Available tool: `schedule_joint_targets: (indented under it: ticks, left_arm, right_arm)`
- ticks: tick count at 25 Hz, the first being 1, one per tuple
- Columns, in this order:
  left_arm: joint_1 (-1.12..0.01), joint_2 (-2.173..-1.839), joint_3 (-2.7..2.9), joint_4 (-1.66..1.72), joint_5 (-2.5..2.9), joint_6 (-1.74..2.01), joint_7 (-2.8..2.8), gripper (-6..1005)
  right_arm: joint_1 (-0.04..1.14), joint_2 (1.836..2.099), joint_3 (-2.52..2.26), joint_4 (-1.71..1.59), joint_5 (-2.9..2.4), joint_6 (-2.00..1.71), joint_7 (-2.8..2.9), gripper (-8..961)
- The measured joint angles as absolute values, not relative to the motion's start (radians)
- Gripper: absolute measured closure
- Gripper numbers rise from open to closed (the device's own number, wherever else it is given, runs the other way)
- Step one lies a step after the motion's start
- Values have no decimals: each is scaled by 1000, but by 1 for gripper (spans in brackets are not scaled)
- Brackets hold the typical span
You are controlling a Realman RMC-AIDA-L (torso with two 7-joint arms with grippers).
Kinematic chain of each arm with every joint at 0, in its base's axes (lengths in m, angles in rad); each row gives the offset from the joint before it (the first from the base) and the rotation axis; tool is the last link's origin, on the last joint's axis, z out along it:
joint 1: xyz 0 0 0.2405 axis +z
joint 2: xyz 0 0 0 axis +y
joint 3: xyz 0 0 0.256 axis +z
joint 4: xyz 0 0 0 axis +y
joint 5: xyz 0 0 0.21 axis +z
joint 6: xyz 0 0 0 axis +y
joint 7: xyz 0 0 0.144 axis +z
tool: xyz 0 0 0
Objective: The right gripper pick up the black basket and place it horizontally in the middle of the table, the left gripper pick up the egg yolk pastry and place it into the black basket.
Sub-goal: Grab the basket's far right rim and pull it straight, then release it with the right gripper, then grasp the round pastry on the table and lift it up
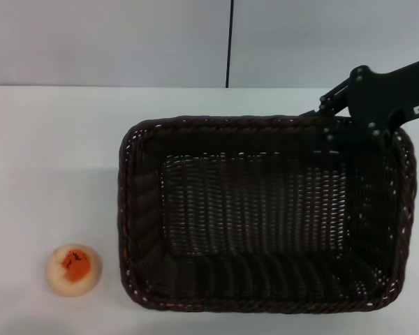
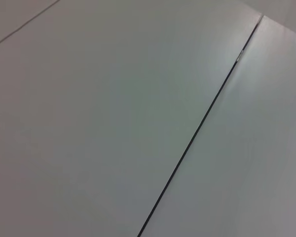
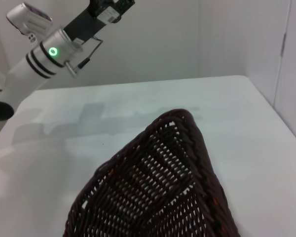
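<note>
The black basket point(image 1: 265, 216) is tipped up off the white bench point(image 1: 49, 160), its far side raised by the right claw, its long side running parallel to the near edge and its body filling the middle and right part of the surface, its near rim close to the near edge. It is a rectangular woven wicker basket with flared openwork sides and a braided rim, and nothing lies inside it. The right claw point(image 1: 349, 129) is at the basket's far right corner, its black jointed fingers down over the braided rim there; whether they pinch the rim or only rest against it I cannot tell. The right wrist view shows a corner of that rim close up, with bare bench beyond. The egg yolk pastry point(image 1: 73, 269) lies near the near left corner of the bench, just beside the basket's left wall but apart from it, with nothing between them. The left claw point(image 3: 96, 17) is raised well above the bench, its state unreadable.
</note>
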State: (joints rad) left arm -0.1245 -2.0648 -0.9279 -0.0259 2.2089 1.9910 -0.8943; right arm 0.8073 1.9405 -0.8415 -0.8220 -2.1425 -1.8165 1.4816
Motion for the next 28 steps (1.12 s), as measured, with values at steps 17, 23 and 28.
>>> schedule_joint_targets:
  ticks: [17,23,28]
  left_arm:
    - [-125,-2069,-851,-38,2209,1982,-908,494]
    - [-127,-2064,-788,-30,2209,1975,-905,494]
    - [-154,-2055,-649,71,2209,1977,-902,494]
  right_arm:
    - [837,1970,-847,-934,-2077,-1701,1455,558]
    - [779,1974,-820,-999,-1932,-1686,1433,541]
    - [662,1999,-746,-986,-1754,-1669,1392,541]
